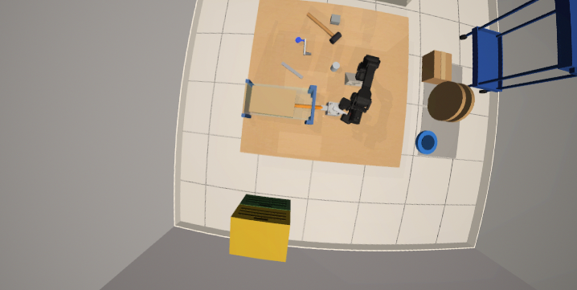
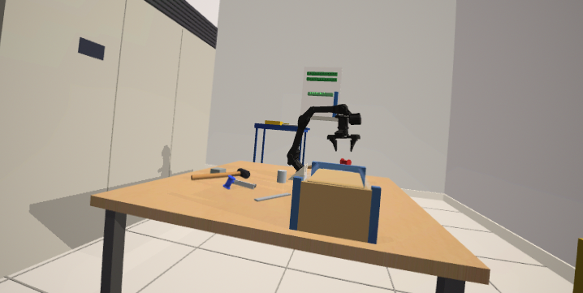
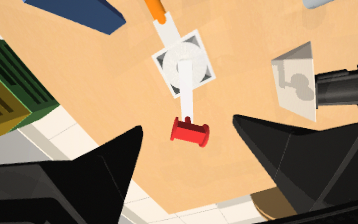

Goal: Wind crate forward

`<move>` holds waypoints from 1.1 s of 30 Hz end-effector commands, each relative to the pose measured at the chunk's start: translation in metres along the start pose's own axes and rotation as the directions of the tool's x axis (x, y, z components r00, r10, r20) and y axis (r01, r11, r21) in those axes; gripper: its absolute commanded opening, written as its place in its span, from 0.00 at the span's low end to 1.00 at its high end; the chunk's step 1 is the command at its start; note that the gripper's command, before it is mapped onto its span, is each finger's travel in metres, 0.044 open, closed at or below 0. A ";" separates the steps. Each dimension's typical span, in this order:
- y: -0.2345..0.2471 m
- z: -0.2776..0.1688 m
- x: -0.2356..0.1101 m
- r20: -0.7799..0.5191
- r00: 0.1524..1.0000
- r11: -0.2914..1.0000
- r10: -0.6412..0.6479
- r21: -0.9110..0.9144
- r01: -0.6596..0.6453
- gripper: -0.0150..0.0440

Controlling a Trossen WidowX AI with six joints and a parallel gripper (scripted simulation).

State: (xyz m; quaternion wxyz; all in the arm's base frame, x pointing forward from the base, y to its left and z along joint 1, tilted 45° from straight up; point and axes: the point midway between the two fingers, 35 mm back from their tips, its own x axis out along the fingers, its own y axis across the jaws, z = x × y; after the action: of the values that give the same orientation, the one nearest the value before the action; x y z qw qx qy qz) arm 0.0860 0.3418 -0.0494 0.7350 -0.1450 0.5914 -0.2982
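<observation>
The tan crate (image 1: pixel 272 101) (image 2: pixel 334 209) sits flat in the clear-panelled cubby, with a gap between its front and the blue frame (image 1: pixel 313 96) (image 2: pixel 338 165) (image 3: pixel 82 15) at the mouth. The orange strap (image 1: pixel 302 105) (image 3: pixel 155 9) runs from the crate to the winch (image 1: pixel 333 108) (image 3: pixel 170 54). A white crank arm (image 3: pixel 186 97) stands on the winch top, with its red grip (image 2: pixel 345 161) (image 3: pixel 190 133) pointing away from the rack. My gripper (image 2: pixel 343 150) (image 3: pixel 188 124) is open and empty above the red grip, its fingers apart on either side.
A blue-knobbed crank (image 1: pixel 305 46) (image 2: pixel 244 183), a hammer (image 1: pixel 321 25) (image 2: pixel 220 175), a grey bar (image 1: pixel 292 70) (image 2: pixel 272 196), a grey cylinder (image 1: pixel 335 67) (image 2: pixel 281 176) and a grey block (image 1: pixel 335 19) lie or stand on the bench. A pale wedge-shaped piece (image 1: pixel 351 79) (image 3: pixel 292 75) is near the arm's base.
</observation>
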 end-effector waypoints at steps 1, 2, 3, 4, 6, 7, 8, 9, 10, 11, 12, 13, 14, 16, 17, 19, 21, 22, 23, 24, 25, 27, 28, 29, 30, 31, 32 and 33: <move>-0.003 0.001 -0.005 0.001 1.000 1.000 -0.017 0.003 0.017 1.00; -0.001 0.000 -0.004 0.002 1.000 1.000 0.003 -0.001 -0.003 1.00; -0.001 0.000 -0.004 0.002 1.000 1.000 0.003 -0.001 -0.003 0.96; -0.001 0.000 -0.004 0.002 1.000 1.000 0.003 -0.001 -0.003 0.91; -0.001 0.000 -0.004 0.002 1.000 1.000 0.003 -0.001 -0.003 0.82; -0.001 0.000 -0.004 0.002 1.000 1.000 0.003 -0.001 -0.003 0.78; -0.001 0.000 -0.004 0.002 1.000 1.000 0.003 -0.001 -0.003 0.73; -0.001 0.000 -0.004 0.002 1.000 1.000 0.003 -0.001 -0.003 0.69; -0.001 0.000 -0.004 0.002 1.000 1.000 0.003 -0.001 -0.003 0.64; -0.001 0.000 -0.004 0.002 1.000 1.000 0.003 -0.001 -0.003 0.60; -0.001 0.000 -0.004 0.002 1.000 1.000 0.003 -0.001 -0.003 0.56; -0.001 0.000 -0.004 0.002 1.000 1.000 0.003 -0.001 -0.003 0.51; -0.001 0.000 -0.004 0.002 1.000 1.000 0.003 -0.001 -0.003 0.47; -0.001 0.000 -0.004 0.002 1.000 1.000 0.003 -0.001 -0.003 0.38; -0.001 0.000 -0.004 0.002 1.000 1.000 0.003 -0.001 -0.003 0.33; -0.001 0.000 -0.004 0.002 1.000 1.000 0.003 -0.001 -0.003 0.25; -0.001 0.000 -0.004 0.002 1.000 1.000 0.003 -0.001 -0.003 0.25; -0.001 0.000 -0.004 0.002 1.000 1.000 0.003 -0.001 -0.003 0.25; -0.001 0.000 -0.004 0.002 1.000 1.000 0.003 -0.001 -0.003 0.25; -0.001 0.000 -0.004 0.002 1.000 1.000 0.003 -0.001 -0.003 0.25; -0.001 0.000 -0.004 0.002 1.000 1.000 0.003 -0.001 -0.003 0.25; -0.001 0.000 -0.004 0.002 1.000 1.000 0.003 -0.001 -0.003 0.25; -0.001 0.000 -0.004 0.002 1.000 1.000 0.003 -0.001 -0.003 0.25; -0.001 0.000 -0.004 0.002 1.000 1.000 0.003 -0.001 -0.003 0.25; -0.001 0.000 -0.004 0.002 1.000 1.000 0.003 -0.001 -0.003 0.25; -0.001 0.000 -0.004 0.002 1.000 1.000 0.003 -0.001 -0.003 0.25; -0.001 0.000 -0.004 0.002 1.000 1.000 0.003 -0.001 -0.003 0.25; -0.001 0.000 -0.004 0.002 1.000 1.000 0.003 -0.001 -0.003 0.25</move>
State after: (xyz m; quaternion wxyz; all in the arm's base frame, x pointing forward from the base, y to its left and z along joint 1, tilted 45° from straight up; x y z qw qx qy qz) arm 0.0850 0.3431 -0.0458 0.7356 -0.1458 0.5908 -0.2978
